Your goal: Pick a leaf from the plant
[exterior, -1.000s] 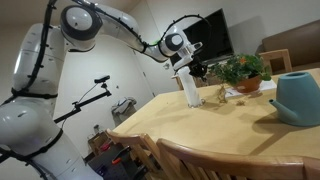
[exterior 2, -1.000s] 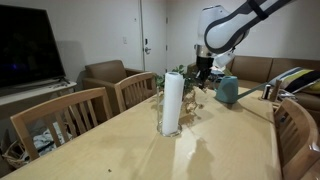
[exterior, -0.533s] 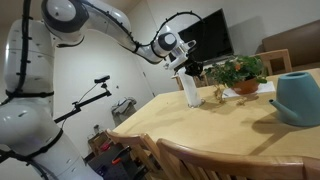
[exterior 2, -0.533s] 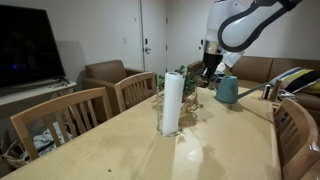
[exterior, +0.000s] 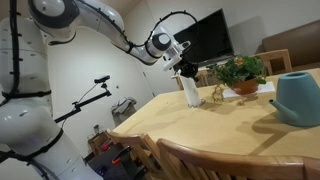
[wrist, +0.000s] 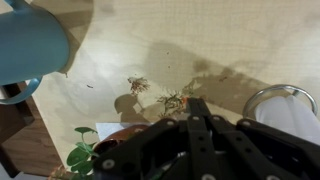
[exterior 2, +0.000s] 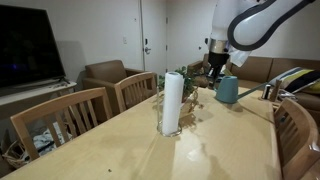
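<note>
The plant is a small bush of dark green leaves in a low orange-brown pot on the wooden table. In an exterior view it shows behind the white cylinder. A few of its leaves show at the bottom left of the wrist view. My gripper hangs above the table beside the plant, apart from it, and shows in both exterior views. In the wrist view its fingers are pressed together. A small brown sprig lies right at the tips; I cannot tell whether it is held.
A tall white cylinder stands next to the gripper. A teal-blue watering can stands past the plant. Another loose sprig lies on the table. Wooden chairs line the table's edges.
The gripper has moved up and away from the plant, toward the white cylinder's side. The plant has shifted slightly; the cylinder and watering can have not moved.
</note>
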You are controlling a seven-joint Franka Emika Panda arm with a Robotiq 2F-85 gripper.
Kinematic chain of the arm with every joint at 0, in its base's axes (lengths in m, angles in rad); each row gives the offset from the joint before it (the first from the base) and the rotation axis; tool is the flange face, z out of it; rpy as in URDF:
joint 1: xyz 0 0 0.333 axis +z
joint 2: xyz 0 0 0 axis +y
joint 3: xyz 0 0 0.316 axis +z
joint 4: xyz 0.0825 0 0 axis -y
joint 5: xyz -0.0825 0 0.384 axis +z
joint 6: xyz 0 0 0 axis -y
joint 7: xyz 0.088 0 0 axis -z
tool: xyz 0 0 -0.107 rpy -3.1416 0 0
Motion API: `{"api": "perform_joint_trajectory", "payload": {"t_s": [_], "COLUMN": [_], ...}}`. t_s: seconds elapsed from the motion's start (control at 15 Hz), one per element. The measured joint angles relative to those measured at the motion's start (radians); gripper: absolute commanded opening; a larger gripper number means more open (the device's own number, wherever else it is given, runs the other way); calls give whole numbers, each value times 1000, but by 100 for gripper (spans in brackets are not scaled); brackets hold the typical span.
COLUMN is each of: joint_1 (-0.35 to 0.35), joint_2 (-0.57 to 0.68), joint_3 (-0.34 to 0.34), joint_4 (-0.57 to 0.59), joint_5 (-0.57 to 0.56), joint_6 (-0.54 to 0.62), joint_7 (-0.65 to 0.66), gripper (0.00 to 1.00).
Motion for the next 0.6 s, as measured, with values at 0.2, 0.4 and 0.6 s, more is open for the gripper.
{"api": "perform_joint_trajectory", "payload": {"t_s": [0.2,0.4,0.6], "joint_1": [-2,-13,-28], "joint_2": [-13,-17,-18], "joint_3": [0,-1,-4], "joint_4": [-12,-12,-10], "joint_5": [-1,6,21], "joint_6": [0,0,0], "joint_7": [1,1,16], "gripper": [0,0,0]}}
